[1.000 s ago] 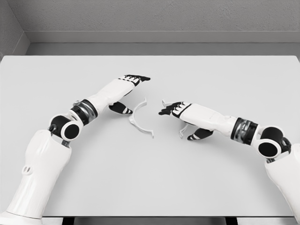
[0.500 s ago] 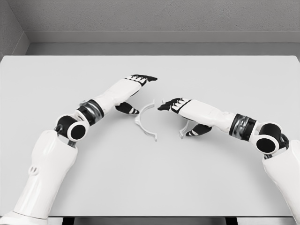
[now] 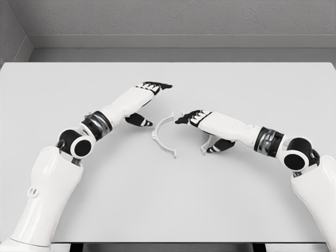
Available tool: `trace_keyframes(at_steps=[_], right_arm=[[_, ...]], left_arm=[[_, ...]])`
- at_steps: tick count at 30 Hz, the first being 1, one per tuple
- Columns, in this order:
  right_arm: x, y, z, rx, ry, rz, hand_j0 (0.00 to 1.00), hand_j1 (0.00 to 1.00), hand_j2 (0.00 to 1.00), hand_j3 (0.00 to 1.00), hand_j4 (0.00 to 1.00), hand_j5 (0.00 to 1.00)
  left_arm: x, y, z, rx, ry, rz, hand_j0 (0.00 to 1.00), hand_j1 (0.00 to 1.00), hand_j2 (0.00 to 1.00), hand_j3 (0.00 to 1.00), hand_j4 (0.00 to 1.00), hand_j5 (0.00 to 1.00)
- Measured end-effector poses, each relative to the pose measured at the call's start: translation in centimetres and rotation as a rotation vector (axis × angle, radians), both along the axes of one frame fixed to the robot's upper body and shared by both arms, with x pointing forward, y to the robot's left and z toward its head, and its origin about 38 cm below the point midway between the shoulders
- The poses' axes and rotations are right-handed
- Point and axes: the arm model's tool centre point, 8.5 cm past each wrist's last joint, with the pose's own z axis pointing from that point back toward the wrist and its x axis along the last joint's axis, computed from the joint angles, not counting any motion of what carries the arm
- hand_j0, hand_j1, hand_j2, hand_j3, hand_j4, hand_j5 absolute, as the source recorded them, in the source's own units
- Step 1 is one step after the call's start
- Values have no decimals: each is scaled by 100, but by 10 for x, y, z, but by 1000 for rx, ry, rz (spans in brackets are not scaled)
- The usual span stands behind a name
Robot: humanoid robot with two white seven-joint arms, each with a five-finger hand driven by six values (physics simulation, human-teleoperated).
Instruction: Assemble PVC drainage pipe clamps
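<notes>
Head view: spread, empty left hand (image 3: 142,102) beside white curved plastic clamp half (image 3: 163,136); right hand (image 3: 202,128) open, hiding another clamp piece (image 3: 205,145).

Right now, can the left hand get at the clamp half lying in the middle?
Probably yes. The left hand is open, holds nothing, and sits just left of the clamp half, with bare table between. The right hand is right of it, not blocking.

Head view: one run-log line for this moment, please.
left hand: open, beside white curved PVC clamp half | right hand: over second clamp half, grasp unclear | halves apart on grey table
</notes>
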Motion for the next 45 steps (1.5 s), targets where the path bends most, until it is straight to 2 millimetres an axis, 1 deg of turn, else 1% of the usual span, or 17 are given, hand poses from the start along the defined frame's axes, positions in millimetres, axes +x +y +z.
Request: trace_keyframes(at_steps=[3, 5, 7, 10, 13, 21, 33, 45], right_arm=[[0, 1, 1, 1, -1, 2, 100, 100, 100, 100, 100, 100], [0, 1, 1, 2, -3, 3, 100, 100, 100, 100, 100, 100], [-1, 2, 1, 3, -4, 5, 100, 100, 100, 100, 100, 100], [-1, 2, 2, 3, -4, 6, 100, 100, 100, 100, 100, 100], [-1, 2, 2, 5, -5, 7, 100, 100, 100, 100, 100, 100], [-2, 5, 2, 13, -3, 12, 100, 100, 100, 100, 100, 100], [-3, 11, 1, 22, 2, 22, 100, 100, 100, 100, 100, 100], [-7, 20, 2, 32, -2, 46, 100, 100, 100, 100, 100, 100]], left_arm=[[-7, 12, -7, 8, 10, 15, 100, 100, 100, 100, 100, 100], [-9, 17, -4, 7, 1, 22, 100, 100, 100, 100, 100, 100], [-15, 20, -9, 8, 8, 25, 100, 100, 100, 100, 100, 100], [-19, 23, -4, 11, -11, 21, 100, 100, 100, 100, 100, 100], [-24, 23, -4, 11, -19, 14, 100, 100, 100, 100, 100, 100], [-26, 17, -1, 12, -30, -4, 100, 100, 100, 100, 100, 100], [-31, 1, -10, 5, -5, -29, 100, 100, 100, 100, 100, 100], [-32, -8, -10, -6, -4, -40, 100, 100, 100, 100, 100, 100]])
